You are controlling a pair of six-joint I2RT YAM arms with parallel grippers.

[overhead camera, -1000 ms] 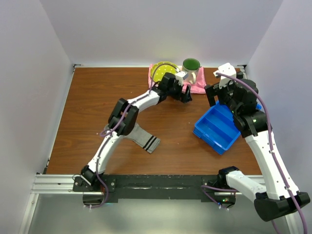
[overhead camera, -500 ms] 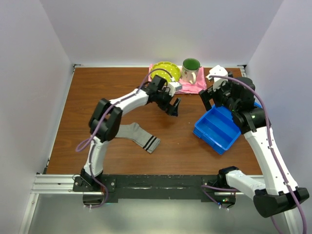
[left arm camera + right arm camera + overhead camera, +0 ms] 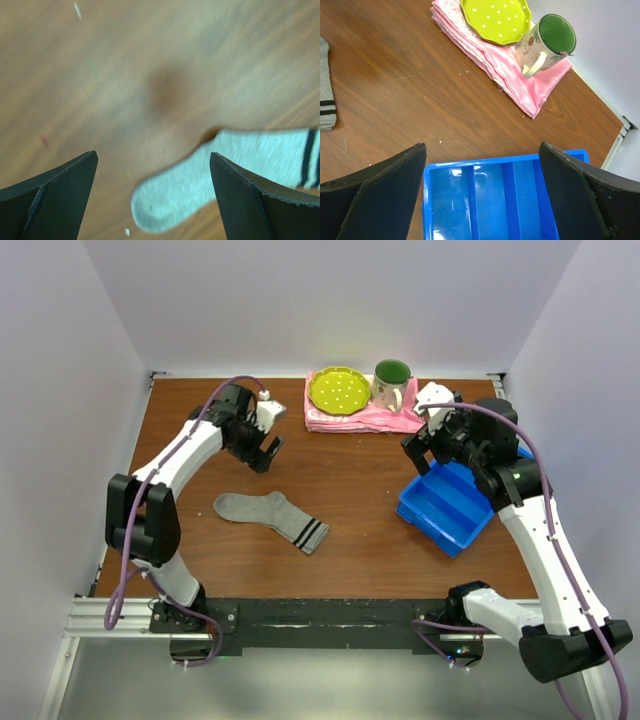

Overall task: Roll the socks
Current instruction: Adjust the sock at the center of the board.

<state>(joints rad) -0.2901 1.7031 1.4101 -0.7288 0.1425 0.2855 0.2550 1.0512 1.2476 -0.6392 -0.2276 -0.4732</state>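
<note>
One grey sock (image 3: pixel 268 516) with two dark stripes near its cuff lies flat on the brown table, toe to the left. It also shows blurred in the left wrist view (image 3: pixel 220 172), and its cuff shows at the left edge of the right wrist view (image 3: pixel 325 95). My left gripper (image 3: pixel 264 448) is open and empty, above the table behind the sock's toe. My right gripper (image 3: pixel 422 462) is open and empty, over the far edge of a blue tray (image 3: pixel 445 508).
A folded pink cloth (image 3: pixel 400 420) lies at the back, bearing a yellow-green dotted plate (image 3: pixel 338 390) and a green-lined mug (image 3: pixel 391 384). The blue divided tray (image 3: pixel 485 200) sits at the right. White walls enclose the table on three sides.
My left arm has swung from the mug and pink cloth leftward to the table's left half, above the sock's toe. My right gripper has shifted slightly left and down. The sock has not moved.
</note>
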